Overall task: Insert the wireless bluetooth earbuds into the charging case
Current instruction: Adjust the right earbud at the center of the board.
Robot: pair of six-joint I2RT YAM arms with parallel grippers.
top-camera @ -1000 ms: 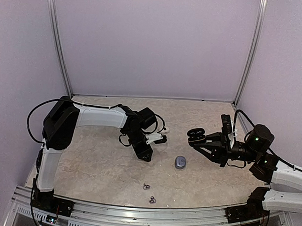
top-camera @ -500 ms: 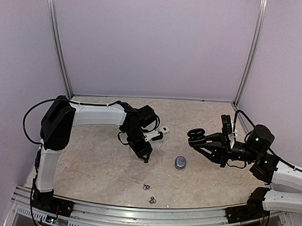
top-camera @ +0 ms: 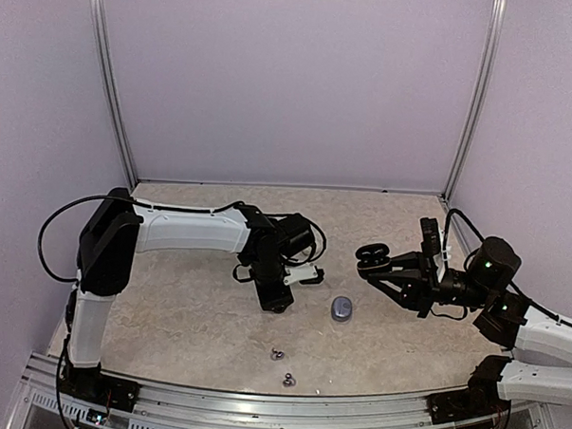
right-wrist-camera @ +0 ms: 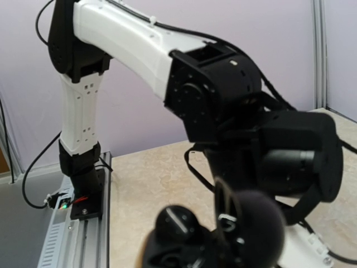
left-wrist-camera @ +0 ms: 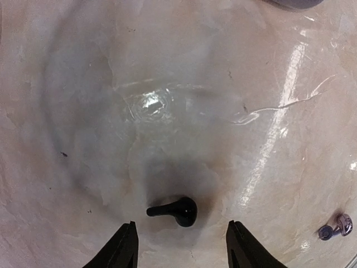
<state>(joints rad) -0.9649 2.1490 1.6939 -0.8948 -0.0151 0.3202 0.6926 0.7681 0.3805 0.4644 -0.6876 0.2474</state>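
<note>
- Left tool (left-wrist-camera: pixel 181 237): points down at the counter (top-camera: pixel 187 315), jaws wide, nothing held.
- Black earbud (left-wrist-camera: pixel 177 210): comma shape, stem pointing left. It lies flat on the counter just ahead of the left tool's fingers (left-wrist-camera: pixel 125 248), roughly centred in the gap. It shows only in the left wrist view; in the top view the tool hides it.
- Risk: the bud sits at the very tips, not properly between them. If the jaws close from here they may clip only the rounded end, and it would likely squirt away on the glossy counter.
- Risk: the tool's height above the counter can't be judged. Too low and the tips jam on the stone; too high and they close over nothing.
- Silvery-grey earbuds (left-wrist-camera: pixel 344 224): two of them, loose near the front edge, apart from the black one. A sweep could knock them off.
- Grey case (top-camera: pixel 342 308): looks closed, on the counter between the arms, just right of the left tool. Possibly the wrong home for a black bud.
- Black charging case (top-camera: pixel 372 254): lid open, held aloft, well apart from the bud.
- Right tool (top-camera: pixel 386 273): clamped on that case, which is blurred in its own wrist view.
- Risk: a long carry to a tilted, hand-held case. A slight misalignment or wrong stem orientation probably means a dropped bud.
</note>
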